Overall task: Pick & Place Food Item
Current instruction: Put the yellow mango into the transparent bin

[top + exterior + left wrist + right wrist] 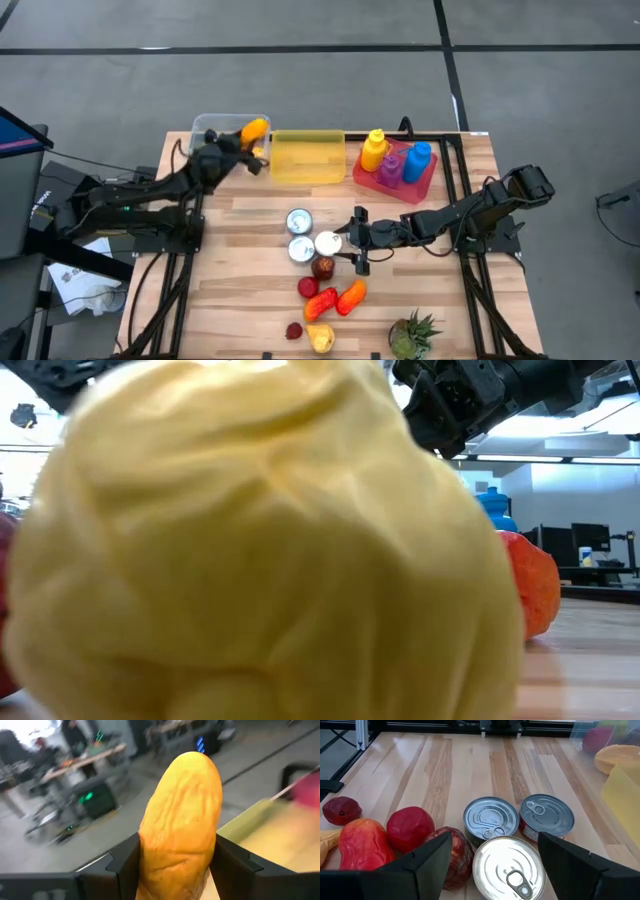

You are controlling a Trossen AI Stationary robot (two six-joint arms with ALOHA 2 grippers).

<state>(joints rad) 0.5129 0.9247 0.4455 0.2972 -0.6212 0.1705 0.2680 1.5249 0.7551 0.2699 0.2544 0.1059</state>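
Observation:
My left gripper (243,140) is shut on an orange-yellow, wrinkled, oblong food item (256,129) over the clear bin (205,123) at the table's far left. The item stands in the middle of the left wrist view (182,815). My right gripper (358,241) is open, low over the table's middle, with its fingers just to the right of a silver can (509,866). Two more cans (490,815) (546,814) stand just beyond it. Red and orange fruits (322,268) lie beside the cans. A yellow fruit (260,540) blocks most of the low view. My left gripper pinches the orange-yellow item between its two fingers (125,865), on the item's lower end (175,870). The item lies along the fingers and sticks out past their tips, its rounded free end (192,765) pointing away. It is lifted clear above the clear bin.
A yellow bin (308,157) stands right of the clear bin. A red tray (430,180) with an orange, a purple and a blue bottle is at the far right. More fruits (335,300) and a pineapple (412,336) lie at the near edge. Bare wood (230,260) lies left of the cans.

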